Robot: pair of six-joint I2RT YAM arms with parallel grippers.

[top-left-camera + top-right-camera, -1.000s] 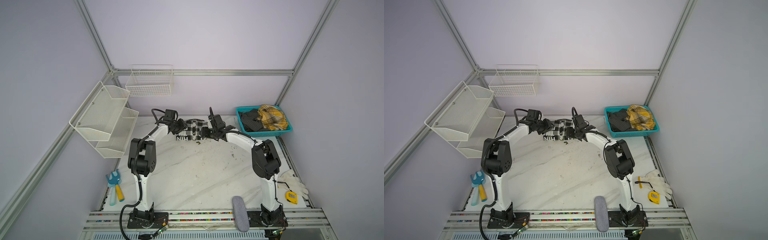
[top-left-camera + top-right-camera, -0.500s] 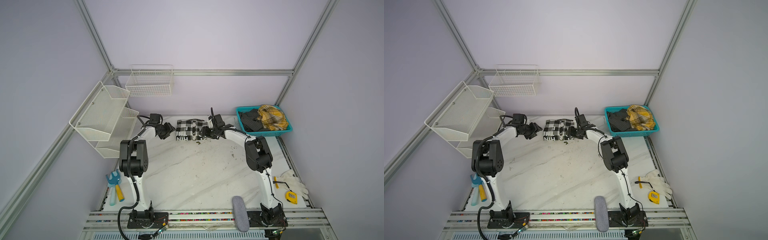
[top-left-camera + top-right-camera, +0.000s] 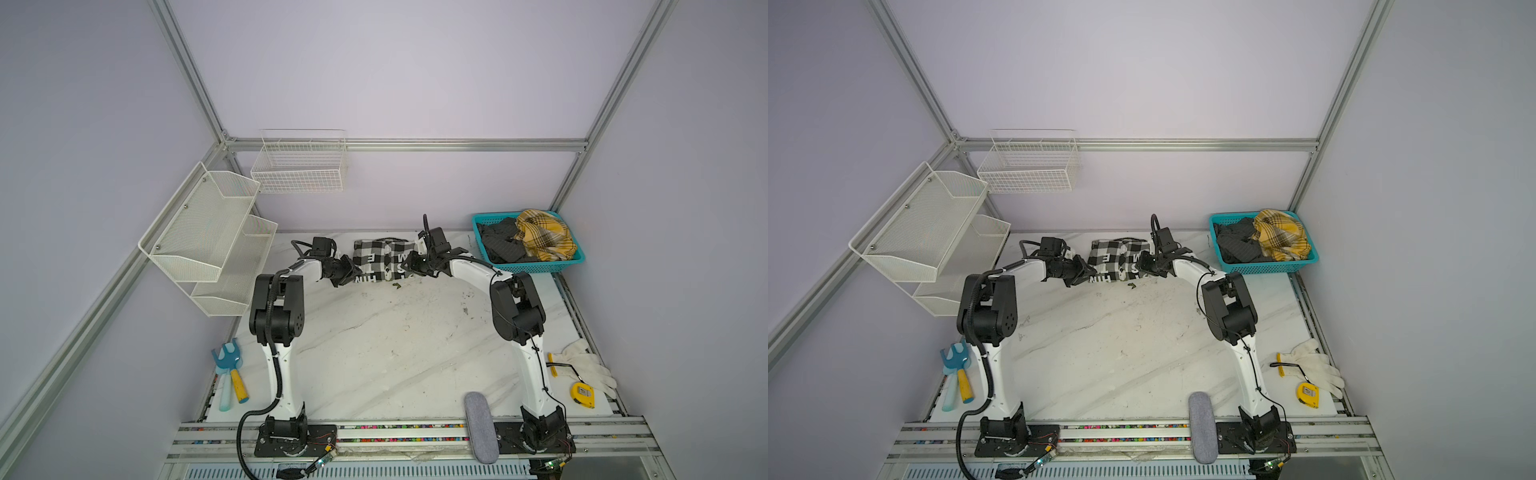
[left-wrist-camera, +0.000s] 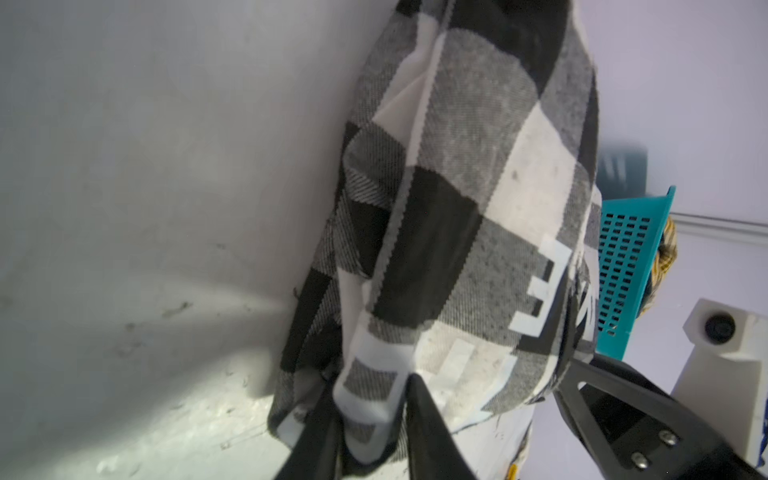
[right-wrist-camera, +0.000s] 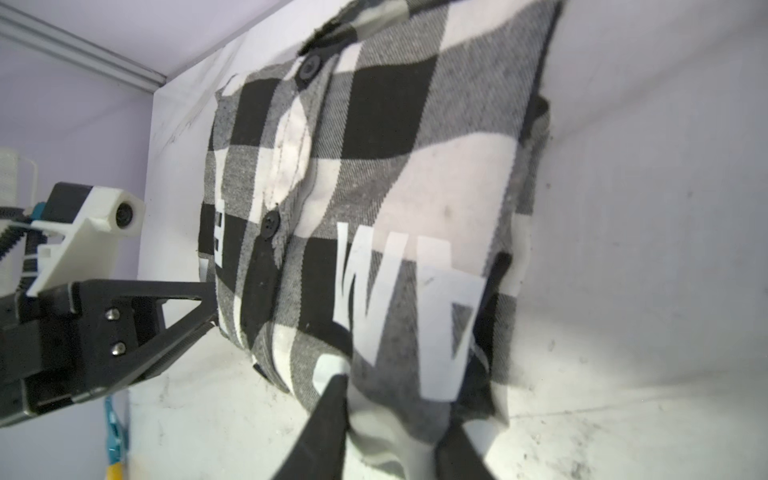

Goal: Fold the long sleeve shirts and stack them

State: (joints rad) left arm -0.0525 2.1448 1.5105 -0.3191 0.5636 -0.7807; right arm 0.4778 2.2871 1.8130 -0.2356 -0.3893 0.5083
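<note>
In both top views the whole white worktop could be seen, and the checked shirt lay at the far middle of it, close to the back wall. It was folded into a small, thick block. The left pincer was at the shirt's left end and the right pincer at its right end, so the shirt sat between them. Only the top views showed the blue basket in full, at the far right corner, with the yellow plaid shirt and the dark grey shirt heaped inside. From up there the grips were too small to make out. The wrist views showed them from close by. In the left wrist view the left pincer was closed on a bunched edge of the shirt, pinching the cloth. In the right wrist view the right pincer was closed on the other edge in the same way. That view also showed two dark buttons down the front strip and big white letters across the cloth. The shirt had large black, white and grey squares, and its top layer puffed up a little above the worktop.
</note>
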